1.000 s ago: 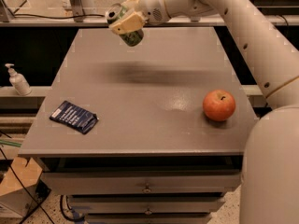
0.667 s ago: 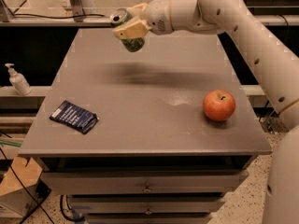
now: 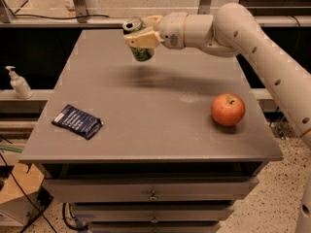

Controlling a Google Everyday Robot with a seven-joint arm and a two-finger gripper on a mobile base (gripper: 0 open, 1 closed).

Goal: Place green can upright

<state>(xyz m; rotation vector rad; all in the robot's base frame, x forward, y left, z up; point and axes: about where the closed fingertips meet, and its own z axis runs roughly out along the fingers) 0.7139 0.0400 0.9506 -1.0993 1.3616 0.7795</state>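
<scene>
One tool (image 3: pixel 139 33) — two-finger, cream-coloured, at the end of a pale jointed arm (image 3: pixel 252 38) that reaches in from the right and across the far edge of the worktop (image 3: pixel 146 144). State: clenched on the green can (image 3: pixel 142 54), with the fingers (image 3: pixel 145 39) wrapped across its middle.

One green can, held in the air above the far left part of the worktop and not touching it. A soft shadow lies on the grey surface just below. Its silver end with the opening faces up and a little to the left, and the green lower body hangs beneath the fingers. The can is close to upright, slightly tilted.

One worktop, grey, flat and rectangular, set on a cabinet with drawers (image 3: pixel 153 191) under the front edge, each with a small metal knob.

One apple (image 3: pixel 228 109), red with a yellowish patch, stem up, resting on the right side of the worktop, well apart from the can.

One dark blue packet (image 3: pixel 77 121), lying flat near the left front edge with pale print on its face — well apart from both apple and can.

One white pump bottle (image 3: pixel 19 84), upright on a ledge to the left, off the worktop.

One cardboard box (image 3: pixel 14 198), with loose cables, on the floor at lower left.
</scene>
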